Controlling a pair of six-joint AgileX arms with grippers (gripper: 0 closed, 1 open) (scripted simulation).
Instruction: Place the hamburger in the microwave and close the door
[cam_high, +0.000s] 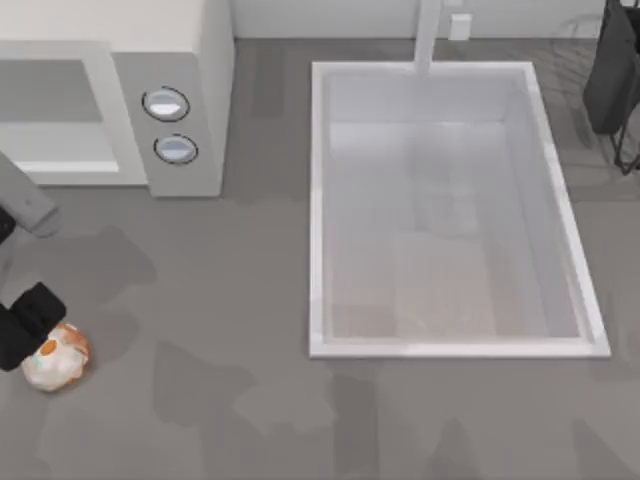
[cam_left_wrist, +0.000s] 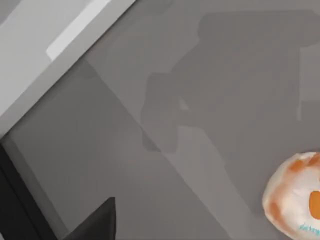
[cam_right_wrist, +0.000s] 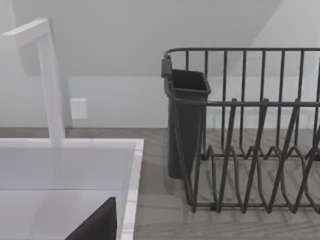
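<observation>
Black left tool (cam_high: 30, 325) is near the hamburger (cam_high: 56, 357) at the table's (cam_high: 220, 300) left edge; its opening I cannot tell. Microwave (cam_high: 180, 90) stands behind, door open.

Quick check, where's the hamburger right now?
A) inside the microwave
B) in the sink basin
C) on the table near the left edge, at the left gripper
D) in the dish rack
C: the hamburger sits on the grey table near the top view's left edge, right at the left gripper, below the microwave.
</observation>
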